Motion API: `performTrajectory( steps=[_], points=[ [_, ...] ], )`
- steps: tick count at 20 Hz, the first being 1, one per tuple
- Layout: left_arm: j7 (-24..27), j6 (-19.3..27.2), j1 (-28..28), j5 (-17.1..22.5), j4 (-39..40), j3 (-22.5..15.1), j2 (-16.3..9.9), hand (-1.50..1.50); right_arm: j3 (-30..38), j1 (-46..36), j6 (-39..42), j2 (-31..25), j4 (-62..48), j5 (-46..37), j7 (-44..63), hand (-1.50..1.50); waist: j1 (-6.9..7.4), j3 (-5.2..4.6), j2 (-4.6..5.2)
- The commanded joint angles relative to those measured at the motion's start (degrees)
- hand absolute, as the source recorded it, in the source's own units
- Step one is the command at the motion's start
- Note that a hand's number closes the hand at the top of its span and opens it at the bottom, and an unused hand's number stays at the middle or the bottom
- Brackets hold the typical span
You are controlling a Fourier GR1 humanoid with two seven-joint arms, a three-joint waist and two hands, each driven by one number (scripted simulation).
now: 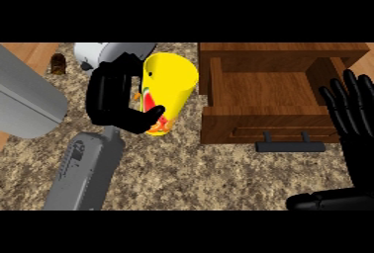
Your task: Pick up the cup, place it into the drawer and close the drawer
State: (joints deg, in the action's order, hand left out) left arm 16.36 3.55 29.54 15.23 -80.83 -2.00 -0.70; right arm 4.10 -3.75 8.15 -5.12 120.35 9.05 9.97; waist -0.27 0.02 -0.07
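Note:
A yellow cup point(172, 86) with a red and green print hangs tilted over the counter, its open mouth toward the upper right. My left hand point(113, 96) is shut on it, thumb curled across its lower side and fingers hidden behind it. The wooden drawer point(256, 121) stands pulled open just right of the cup, with a dark handle point(290, 146) on its front. My right hand point(354, 118) is open, fingers straight up, at the right edge beside the drawer.
A grey panel point(25, 94) fills the left side. A small brown object point(58, 63) and a white-grey item point(110, 51) lie at the back left. Speckled counter point(205, 173) lies in front of the drawer.

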Motion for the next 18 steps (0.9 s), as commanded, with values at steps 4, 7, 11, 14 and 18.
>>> performTrajectory(
  steps=[4,7,11,14,18],
  points=[
    [-6.52,7.08,12.11,-3.02,3.17,-0.72,0.65,1.5,1.1,0.18,0.67,-0.36,-0.81,0.94,-0.85,-1.5,-0.25,0.0,0.06],
    [-9.47,8.58,17.99,-4.41,6.26,1.01,0.55,1.5,2.57,0.82,1.87,-1.77,1.5,3.44,0.9,-1.5,-0.45,0.0,0.06],
    [-6.94,10.24,22.86,-3.14,13.72,-1.82,0.69,1.5,1.44,2.48,2.41,-0.76,-0.17,2.17,-1.38,-1.5,-0.61,0.0,0.15],
    [-6.37,8.95,23.89,-2.83,17.48,-1.33,0.7,1.5,1.92,-1.75,-0.2,-0.71,-1.9,0.12,-0.04,-1.5,-0.4,-0.01,0.2],
    [-5.55,10.69,28.21,-3.98,23.54,-2.44,0.7,1.5,1.84,-0.91,1.69,-1.14,-0.46,2.83,0.2,-1.5,-0.6,0.0,0.18]
  ],
)
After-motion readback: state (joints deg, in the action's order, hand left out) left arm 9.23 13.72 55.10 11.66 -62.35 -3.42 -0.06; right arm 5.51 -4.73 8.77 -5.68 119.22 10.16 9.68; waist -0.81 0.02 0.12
